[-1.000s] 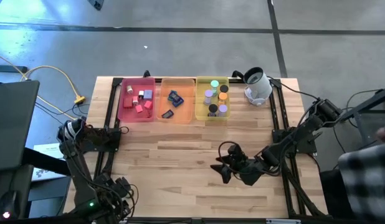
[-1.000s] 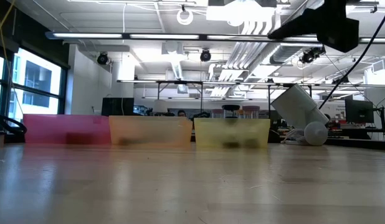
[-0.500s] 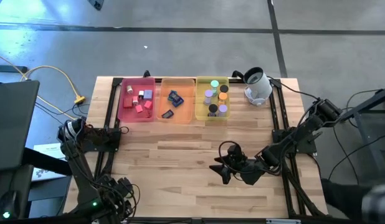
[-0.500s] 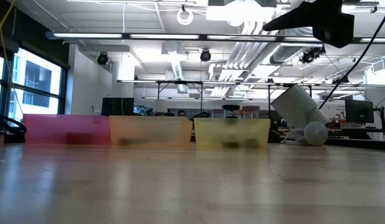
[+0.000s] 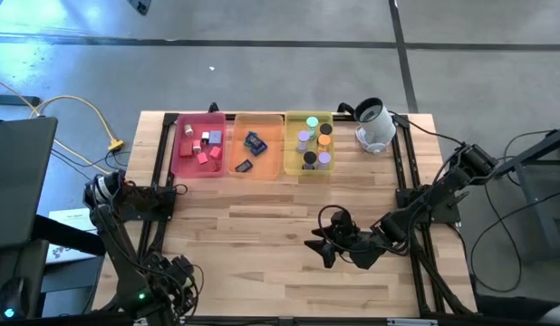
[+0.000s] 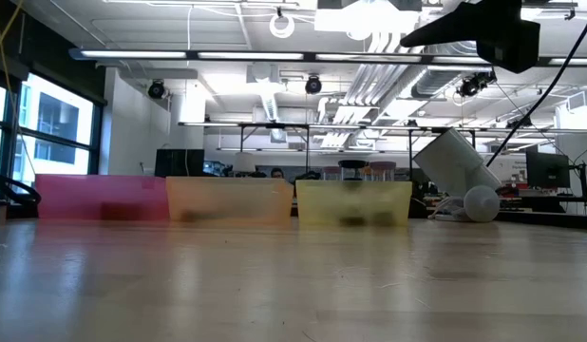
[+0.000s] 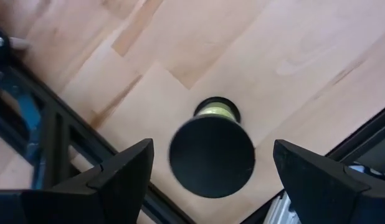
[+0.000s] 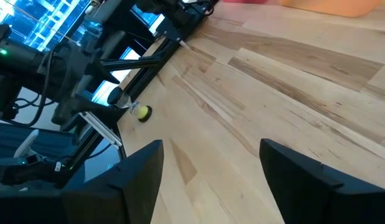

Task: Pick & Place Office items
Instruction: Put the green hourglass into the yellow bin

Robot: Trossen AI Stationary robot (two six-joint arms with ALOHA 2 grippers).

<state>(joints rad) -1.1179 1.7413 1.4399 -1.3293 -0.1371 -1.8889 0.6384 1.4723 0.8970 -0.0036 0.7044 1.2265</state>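
The office items lie in three trays at the table's far edge: red and pink cubes (image 5: 201, 148) in the pink tray (image 5: 180, 161), dark blue rectangles (image 5: 254, 142) in the orange tray (image 5: 267, 163), and coloured cylinders (image 5: 313, 145) in the yellow tray (image 5: 293, 154). One short cylinder (image 7: 212, 149), black on top and yellow-green on the side, stands on the wood near the near-left corner. My left gripper (image 7: 212, 152) hangs open over it, a finger on either side and well apart from it. My right gripper (image 5: 322, 246) hovers open over the table's middle right and holds nothing.
A white rounded device with a black top (image 5: 374, 125) lies at the far right corner beside the yellow tray. Black frame rails run along the left side (image 5: 159, 213) and the right side (image 5: 400, 172). Bare wood (image 5: 253, 226) spreads between the trays and both arms.
A person in a checked sleeve at the table's right side has gone out of the high view. In the low view my right arm has shifted slightly. The trays and items have stayed put.
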